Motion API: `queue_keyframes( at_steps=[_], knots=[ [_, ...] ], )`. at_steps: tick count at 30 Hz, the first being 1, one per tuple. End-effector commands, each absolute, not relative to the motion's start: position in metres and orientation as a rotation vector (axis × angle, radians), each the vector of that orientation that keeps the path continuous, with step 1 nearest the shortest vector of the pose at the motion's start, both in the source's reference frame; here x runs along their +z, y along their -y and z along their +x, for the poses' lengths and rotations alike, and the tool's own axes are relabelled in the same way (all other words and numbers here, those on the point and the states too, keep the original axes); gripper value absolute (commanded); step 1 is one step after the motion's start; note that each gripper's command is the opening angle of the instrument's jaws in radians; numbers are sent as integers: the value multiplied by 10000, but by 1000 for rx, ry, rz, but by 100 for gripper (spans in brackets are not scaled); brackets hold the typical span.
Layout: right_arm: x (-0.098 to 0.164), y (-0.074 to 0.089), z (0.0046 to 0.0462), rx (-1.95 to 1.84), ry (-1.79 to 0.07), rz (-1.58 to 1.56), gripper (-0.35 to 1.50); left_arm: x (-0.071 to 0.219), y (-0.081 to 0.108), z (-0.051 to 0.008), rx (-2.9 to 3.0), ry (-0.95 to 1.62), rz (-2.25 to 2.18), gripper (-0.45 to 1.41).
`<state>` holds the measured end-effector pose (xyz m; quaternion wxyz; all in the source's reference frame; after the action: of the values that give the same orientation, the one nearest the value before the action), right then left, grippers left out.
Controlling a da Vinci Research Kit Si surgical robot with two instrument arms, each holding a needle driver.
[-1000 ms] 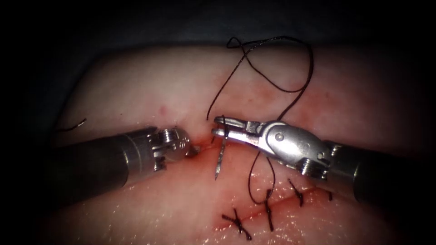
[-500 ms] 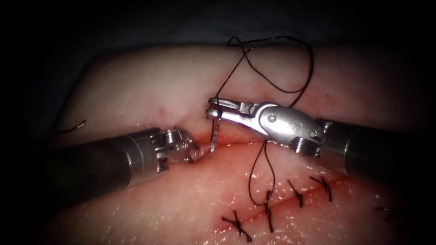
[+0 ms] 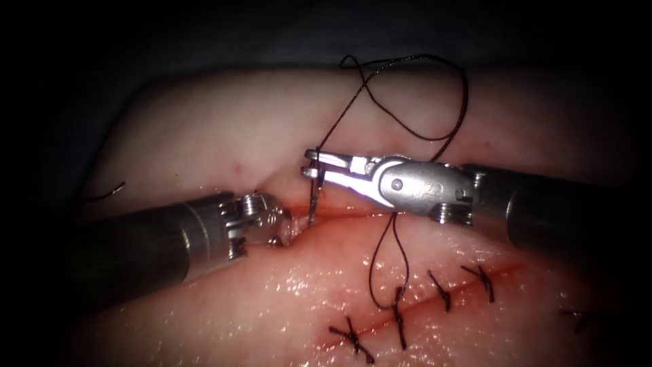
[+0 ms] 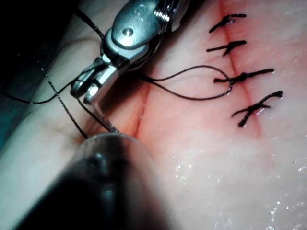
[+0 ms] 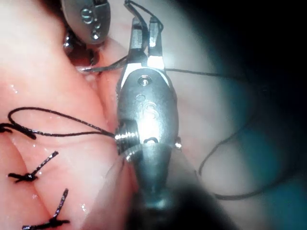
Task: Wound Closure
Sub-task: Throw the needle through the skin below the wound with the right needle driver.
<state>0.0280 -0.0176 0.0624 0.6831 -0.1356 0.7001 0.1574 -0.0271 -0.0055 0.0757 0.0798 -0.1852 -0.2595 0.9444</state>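
My right tool (image 3: 311, 163) comes in from the right, its jaws shut on the curved needle (image 3: 313, 197) near its thread end. The needle hangs down with its tip at the open part of the cut (image 3: 339, 212). I cannot tell whether the tip is in the tissue (image 3: 224, 136). My left tool (image 3: 288, 233) rests at the cut's left side, just left of the needle tip, jaws parted with nothing seen in them. Dark thread (image 3: 414, 132) loops up from the needle, round behind the right tool, and down to a stitch (image 3: 398, 302). The right tool (image 4: 81, 91) and needle (image 5: 103, 68) also appear close up.
Several dark knotted stitches (image 3: 443, 291) close the cut's lower right stretch. A short cut end of thread (image 3: 109, 191) lies on the tissue at the far left. Red fluid wets the cut's edges. Beyond the tissue's far edge the background is dark.
The right tool has carried the needle up and to the left, bringing its tip from the near tissue to the cut. The left tool's jaws, shut on the cut's edge, have parted.
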Motion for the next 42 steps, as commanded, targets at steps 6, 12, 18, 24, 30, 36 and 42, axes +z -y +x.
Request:
queue_keyframes(
  at_steps=[6, 12, 18, 24, 30, 36, 42],
  knots=[
    [634, 173, 289, 320, -1566, -332, -35, 757, 49, -278, 2826, 773, -558, 63],
    [640, 179, 288, 275, -1553, -352, -35, 755, 50, -278, 2826, 772, -558, 63],
    [646, 194, 290, 249, -1555, -360, -35, 753, 49, -278, 2819, 769, -567, 63],
    [647, 201, 292, 300, -1559, -309, -35, 751, 45, -277, 2812, 769, -578, 63],
    [648, 198, 292, 330, -1545, -248, -35, 750, 45, -275, 2811, 763, -594, 59],
    [654, 196, 293, 356, -1504, -173, -35, 750, 44, -273, 2804, 756, -607, 56],
    [657, 194, 293, 315, -1461, -125, -35, 749, 45, -270, 2806, 758, -608, 53]
  ],
)
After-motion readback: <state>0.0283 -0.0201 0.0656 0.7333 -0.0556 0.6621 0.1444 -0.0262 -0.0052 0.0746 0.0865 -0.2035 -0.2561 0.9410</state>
